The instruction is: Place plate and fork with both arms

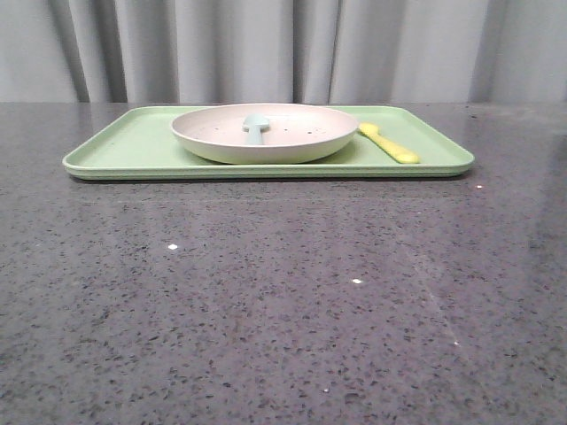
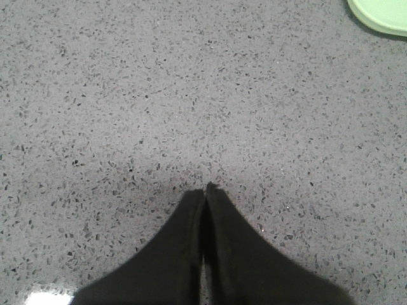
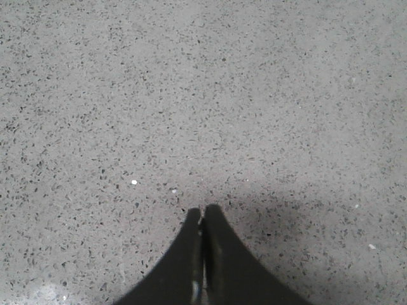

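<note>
Front view: light-green rectangular tray [image 1: 124,150] lies flat on the dark speckled stone table [image 1: 266,292], toward the far side, in front of a grey curtain [image 1: 266,49].

Plate [image 1: 221,142]: cream-white, round, shallow, plain inside, raised rim. It sits on the tray, roughly centred. A pale blue utensil [image 1: 255,127] with a rounded end lies inside the plate (rounded end away from the camera, the rest hard to make out at this low angle).

Fork [image 1: 388,142]: bright yellow, flat handle. It lies on the tray surface just beside the plate, on the robot's right, angled with its nearer end toward the tray's front-right corner. Contact with the plate rim cannot be judged from here.

Neither arm appears in the front view.

Left gripper [image 2: 205,189]: fingers [image 2: 184,241] pressed together tip to tip, nothing between them, over bare table. A corner of the green tray [image 2: 381,14] shows at the edge of this wrist view, well apart from the fingertips.

Right gripper [image 3: 202,211]: fingers [image 3: 222,254] likewise closed against each other, empty, over bare table; only speckled stone in view.
</note>
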Tool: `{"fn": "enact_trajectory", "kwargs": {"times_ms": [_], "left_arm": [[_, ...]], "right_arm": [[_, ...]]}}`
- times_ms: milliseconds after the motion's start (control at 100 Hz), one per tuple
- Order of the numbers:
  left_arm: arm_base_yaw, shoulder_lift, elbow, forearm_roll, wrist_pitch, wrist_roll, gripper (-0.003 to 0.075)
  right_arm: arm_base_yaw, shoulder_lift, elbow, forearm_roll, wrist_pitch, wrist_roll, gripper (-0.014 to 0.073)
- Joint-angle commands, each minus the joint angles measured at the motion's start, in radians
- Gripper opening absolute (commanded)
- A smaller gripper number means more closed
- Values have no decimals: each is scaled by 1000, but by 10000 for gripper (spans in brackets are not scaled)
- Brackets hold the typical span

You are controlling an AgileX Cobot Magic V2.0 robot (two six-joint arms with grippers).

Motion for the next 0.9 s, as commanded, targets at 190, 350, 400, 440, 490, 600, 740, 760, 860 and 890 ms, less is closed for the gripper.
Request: {"fn": "enact_trajectory", "kwargs": {"times_ms": [190, 350, 400, 440, 490, 600, 740, 760, 860, 890], "left_arm": [[1, -22, 61, -6, -393, -7, -20], [1, -99, 187, 31, -630, -6, -20], [1, -126, 230, 57, -688, -6, -20], [1, -150, 266, 74, -735, -3, -20], [1, -177, 308, 105, -783, -3, -20], [1, -240, 393, 145, -855, -3, -20], [1, -305, 509, 146, -959, -3, -20], [1, -311, 526, 146, -982, -3, -20], [1, -328, 601, 144, -1120, -3, -20], [1, -330, 596, 144, -1091, -3, -20]], "right_arm": [[-8, 3, -25, -19, -50, -1, -68], [-8, 3, -25, -19, -50, -1, -68], [-8, 3, -25, -19, -50, -1, -68], [-8, 3, -25, -19, -50, -1, -68], [-8, 3, -25, -19, -50, -1, -68], [-8, 3, -25, -19, -50, -1, -68], [-8, 3, -25, -19, -50, -1, -68], [-8, 3, -25, -19, -50, -1, -68], [-8, 3, -25, -19, -50, -1, -68], [-8, 3, -25, -19, -50, -1, -68]]}}
